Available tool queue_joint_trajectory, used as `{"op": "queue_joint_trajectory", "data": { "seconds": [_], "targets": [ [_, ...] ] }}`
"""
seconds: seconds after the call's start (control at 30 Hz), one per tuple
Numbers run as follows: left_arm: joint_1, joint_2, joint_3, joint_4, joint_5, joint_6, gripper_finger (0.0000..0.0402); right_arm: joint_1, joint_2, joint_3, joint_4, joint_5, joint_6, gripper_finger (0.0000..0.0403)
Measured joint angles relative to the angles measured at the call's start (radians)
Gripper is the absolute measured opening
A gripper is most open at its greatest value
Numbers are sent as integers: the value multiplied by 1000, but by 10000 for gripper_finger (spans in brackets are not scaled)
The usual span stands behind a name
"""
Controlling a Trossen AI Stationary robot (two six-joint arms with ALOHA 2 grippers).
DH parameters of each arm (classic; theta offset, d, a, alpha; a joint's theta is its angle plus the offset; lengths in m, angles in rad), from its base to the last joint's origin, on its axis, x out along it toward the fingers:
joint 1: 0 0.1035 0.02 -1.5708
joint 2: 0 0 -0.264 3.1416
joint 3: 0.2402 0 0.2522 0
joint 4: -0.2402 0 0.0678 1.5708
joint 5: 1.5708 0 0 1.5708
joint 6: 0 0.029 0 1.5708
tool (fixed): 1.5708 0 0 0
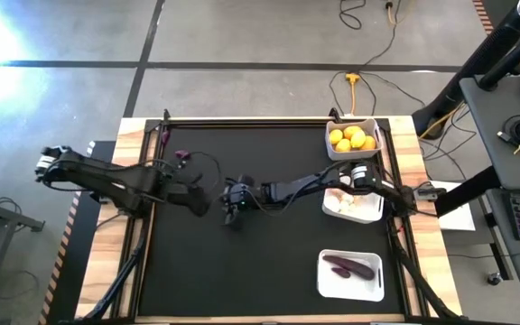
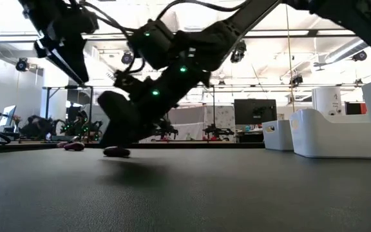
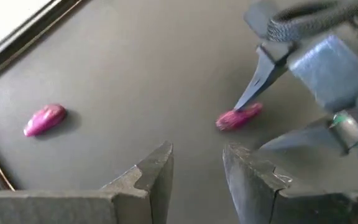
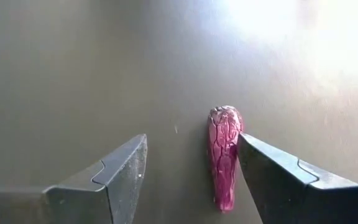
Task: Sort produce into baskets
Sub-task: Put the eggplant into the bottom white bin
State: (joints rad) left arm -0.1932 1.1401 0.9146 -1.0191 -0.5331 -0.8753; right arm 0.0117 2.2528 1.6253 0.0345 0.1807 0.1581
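A small purple bit [image 4: 224,155] lies on the black mat [image 1: 242,271] near the table's middle, between the open fingers of my right gripper [image 4: 191,168], close to one of them. My right gripper [image 1: 233,214] reaches there from the right, slanting down. My left gripper [image 3: 197,177] hovers open and empty just left of it [image 1: 197,199]. A second purple bit [image 3: 45,119] lies on the mat toward the far left [image 1: 181,155]. Three white baskets stand along the right: lemons [image 1: 353,138], whitish bulbs [image 1: 351,204], eggplants [image 1: 348,267]. My right gripper stands open around the purple bit, slanting down from the table's right. The inner side of one finger [image 4: 260,168] is right at the bit's long side [image 4: 234,140]; whether it touches, I cannot tell. The bit lies flat on the mat, along the fingers.
The baskets [image 1: 379,144] line the mat's right edge. A metal rail [image 3: 17,37] borders the mat beyond the second bit. Bare mat stretches across the near half of the table.
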Motion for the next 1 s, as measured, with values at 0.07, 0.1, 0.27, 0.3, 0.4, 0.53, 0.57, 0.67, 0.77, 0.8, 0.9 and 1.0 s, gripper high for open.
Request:
{"op": "queue_joint_trajectory", "data": {
  "seconds": [0.07,0.1,0.27,0.3,0.4,0.53,0.57,0.67,0.77,0.8,0.9,1.0],
  "targets": [
    [0,-34,-19,7,0,-44,125,-7,29,48,-10,3,-5,240],
    [0,-51,-30,18,-1,-60,125,-10,44,73,-23,3,-8,238],
    [0,-78,-96,80,2,-81,125,-29,89,146,-124,6,3,220],
    [0,-78,-110,92,6,-82,125,-32,92,148,-131,3,6,216],
    [-2,-75,-154,151,32,-83,125,-37,97,149,-139,4,6,200],
    [-2,-70,-204,227,62,-82,125,-41,97,149,-148,-2,37,169],
    [-2,-69,-214,235,70,-81,125,-41,97,148,-149,-2,40,159],
    [-2,-64,-229,237,73,-76,125,-41,96,151,-151,-1,41,125],
    [-2,-64,-231,237,73,-47,125,-41,95,156,-159,-2,54,87],
    [-2,-64,-231,233,73,-32,125,-41,93,158,-167,-3,62,74],
    [-2,-62,-228,226,73,19,125,-40,66,184,-289,-9,84,39],
    [-2,-58,-230,213,73,63,125,-36,18,227,-470,-35,72,19]
  ]
}}
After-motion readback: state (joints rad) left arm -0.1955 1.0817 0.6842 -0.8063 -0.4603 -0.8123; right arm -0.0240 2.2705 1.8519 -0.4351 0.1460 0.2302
